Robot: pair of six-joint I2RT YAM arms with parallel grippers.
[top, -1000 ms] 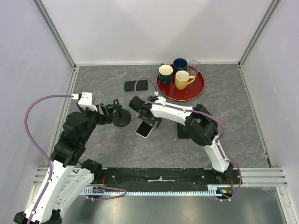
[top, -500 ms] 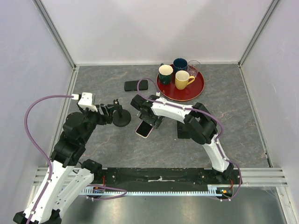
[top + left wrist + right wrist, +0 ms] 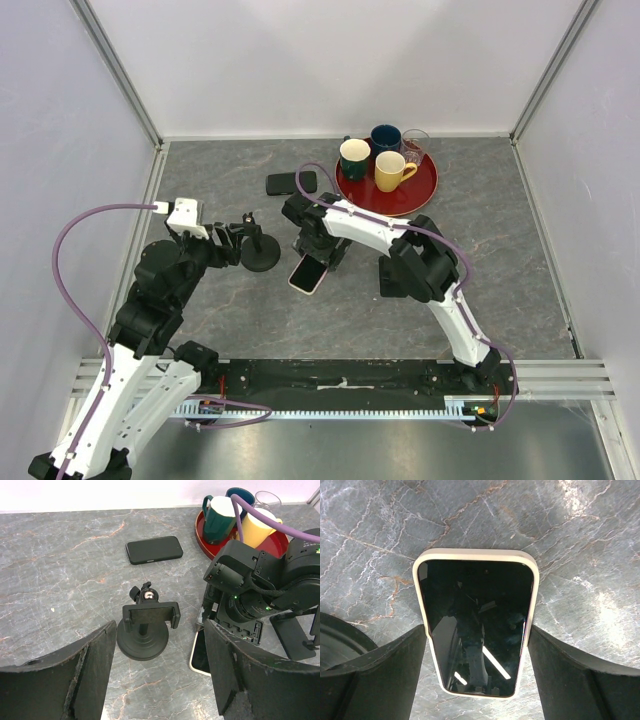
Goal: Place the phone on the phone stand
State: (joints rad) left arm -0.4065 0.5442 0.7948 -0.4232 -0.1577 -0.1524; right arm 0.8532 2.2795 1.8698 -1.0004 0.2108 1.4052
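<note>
A phone point(image 3: 309, 273) in a white case lies screen up on the grey stone table, just right of the black phone stand point(image 3: 260, 255). My right gripper point(image 3: 318, 247) reaches down over it. In the right wrist view its two fingers are closing on the long sides of the phone point(image 3: 477, 600), so the right gripper point(image 3: 477, 628) is not yet shut on it while it rests flat. My left gripper point(image 3: 236, 238) stands open just left of the stand, with nothing between its fingers. In the left wrist view the stand point(image 3: 145, 640) shows its clamp empty, with the phone point(image 3: 199, 656) partly hidden beside it.
A second, black phone point(image 3: 291, 183) lies behind the stand. At the back right a red tray point(image 3: 425, 195) carries a green mug point(image 3: 354, 158), a dark blue mug point(image 3: 386, 138), a yellow mug point(image 3: 392, 171) and a glass point(image 3: 415, 145). A black block point(image 3: 390, 281) sits by the right arm.
The right gripper has turned slightly and narrowed onto the phone's sides; the phone has shifted a little towards the stand. The left arm has not moved.
</note>
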